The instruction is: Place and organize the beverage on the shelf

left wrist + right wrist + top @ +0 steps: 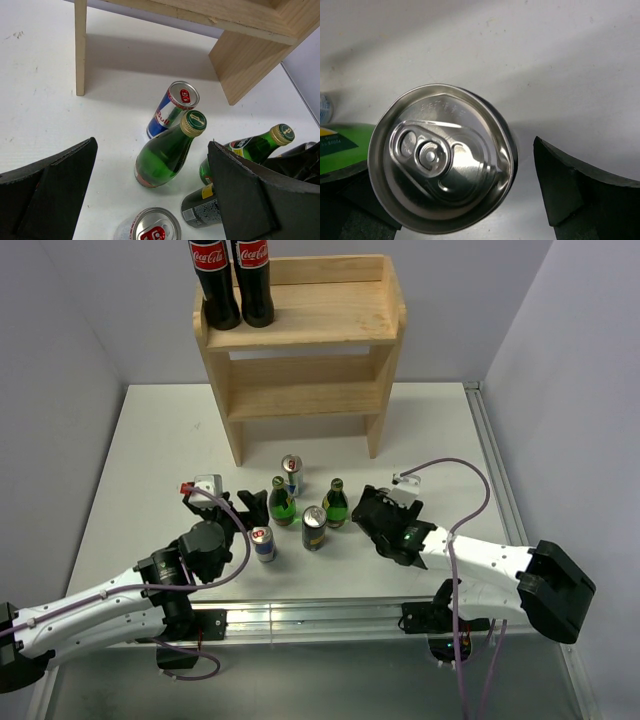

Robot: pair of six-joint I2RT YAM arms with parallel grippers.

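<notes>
My right claw (pixel 456 192) hangs wide open over the dark can (pixel 440 157): light, thin-walled, slippery, likely dentable; I'd squeeze its middle gently.

Left gripper (pixel 152 147): you see its two dark fingers (pixel 45 195) spread wide, one at each lower corner.
Green bottle (pixel 162 157): straight ahead of you, in the gap between the fingers, gold cap on.
Blue-and-silver can (pixel 172 107): just behind that bottle, on the shelf side.
Second green bottle (pixel 250 149): to your right, partly hidden by the right finger.
Dark can (pixel 197 210): low down, at the right finger's edge.
Silver can top (pixel 150 227): at your bottom edge, with a red tab.
Shelf (pixel 247 60): its wooden legs stand on the white table (pixel 40 100) beyond the drinks.
</notes>
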